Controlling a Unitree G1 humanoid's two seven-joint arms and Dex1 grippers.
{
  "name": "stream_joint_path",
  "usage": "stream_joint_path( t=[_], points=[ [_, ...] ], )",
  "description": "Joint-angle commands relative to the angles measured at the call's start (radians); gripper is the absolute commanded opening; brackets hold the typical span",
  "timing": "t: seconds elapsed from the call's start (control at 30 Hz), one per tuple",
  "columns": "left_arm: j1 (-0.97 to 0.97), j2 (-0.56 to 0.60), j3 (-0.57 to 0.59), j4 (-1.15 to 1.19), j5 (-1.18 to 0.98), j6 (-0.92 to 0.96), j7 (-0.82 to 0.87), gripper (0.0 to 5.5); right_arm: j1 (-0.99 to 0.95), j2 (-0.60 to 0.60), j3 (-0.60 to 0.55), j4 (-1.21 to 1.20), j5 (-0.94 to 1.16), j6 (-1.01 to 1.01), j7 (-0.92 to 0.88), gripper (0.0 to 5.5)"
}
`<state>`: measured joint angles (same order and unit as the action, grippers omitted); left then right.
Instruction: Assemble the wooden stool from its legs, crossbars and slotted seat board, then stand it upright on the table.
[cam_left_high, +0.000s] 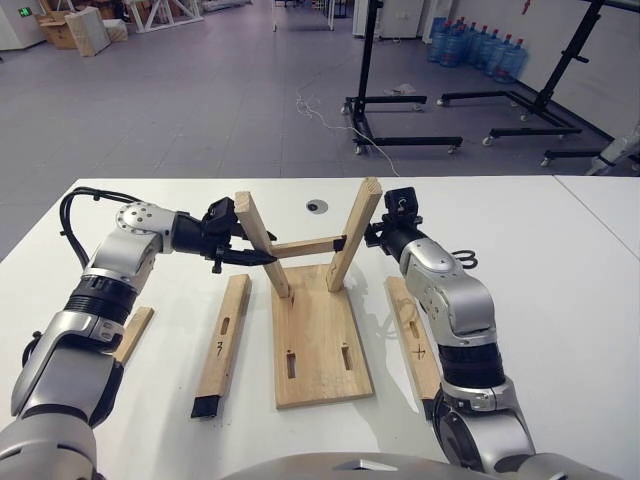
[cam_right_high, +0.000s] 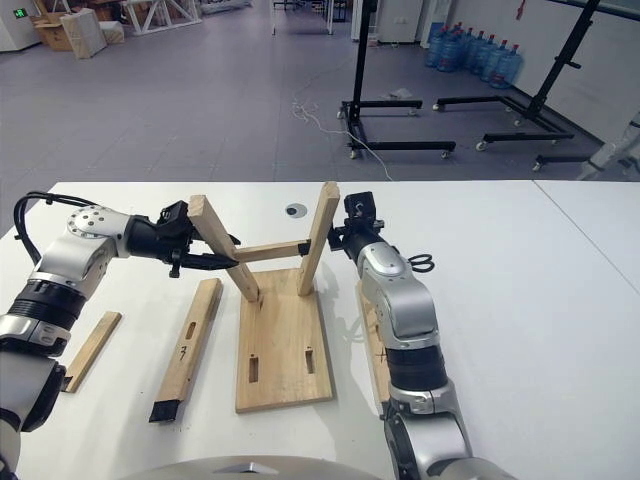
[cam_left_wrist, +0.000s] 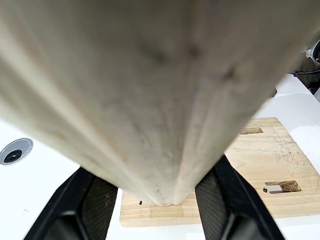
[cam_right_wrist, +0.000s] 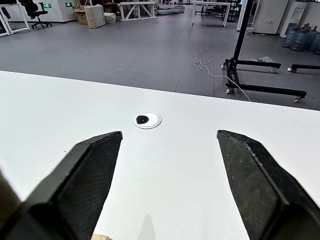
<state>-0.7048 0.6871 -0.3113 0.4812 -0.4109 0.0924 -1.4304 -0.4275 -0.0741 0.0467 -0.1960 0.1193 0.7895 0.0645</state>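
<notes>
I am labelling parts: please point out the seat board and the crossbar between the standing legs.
seat board (cam_left_high: 318, 340): left eye view, bare middle of its top face.
crossbar (cam_left_high: 305, 246): left eye view, middle of its length.

White table (cam_left_high: 560, 300) with round grommet (cam_left_high: 316, 207) — black wheeled stands (cam_left_high: 410, 140) behind

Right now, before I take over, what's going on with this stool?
The seat board lies flat on the table with two legs standing at its far end, joined by a crossbar. The left gripper has its fingers closed on the left leg. The right gripper sits open beside the right leg. Two loose legs lie either side of the board, its near slots empty.
</notes>
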Motion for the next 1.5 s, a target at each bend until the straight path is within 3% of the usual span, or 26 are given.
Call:
stream_joint_path(
  t=[0.03,0.23,0.47,0.6,1.0,1.27,1.5],
  points=[
    [-0.084,-0.169,-0.229,-0.025,0.237,-0.031,-0.043,2.02,-0.159,0.151,0.288,0.033,0.107,-0.025,0.245,3.52],
    [-0.064,-0.123,-0.214,-0.037,0.229,-0.039,-0.050,2.02,-0.093,0.072,0.231,0.055,-0.015,-0.114,0.184,3.52],
    [-0.014,-0.073,-0.200,-0.059,0.228,-0.050,-0.033,2.02,-0.053,-0.073,0.026,0.065,-0.140,-0.282,0.045,3.52],
    [0.008,-0.063,-0.194,-0.070,0.226,-0.047,-0.016,2.02,-0.109,-0.090,-0.066,0.013,-0.131,-0.374,-0.006,3.52],
    [0.019,-0.016,-0.110,-0.042,0.212,-0.049,0.092,2.02,-0.211,-0.094,-0.088,-0.134,-0.129,-0.430,-0.012,3.52],
    [0.033,-0.008,-0.101,-0.016,0.240,-0.020,0.166,2.02,-0.127,-0.081,0.162,-0.278,-0.240,-0.400,0.040,3.52],
    [0.022,-0.019,-0.125,-0.023,0.245,-0.013,0.148,2.02,-0.135,-0.052,0.336,-0.076,-0.327,-0.351,0.082,3.52]
  ],
)
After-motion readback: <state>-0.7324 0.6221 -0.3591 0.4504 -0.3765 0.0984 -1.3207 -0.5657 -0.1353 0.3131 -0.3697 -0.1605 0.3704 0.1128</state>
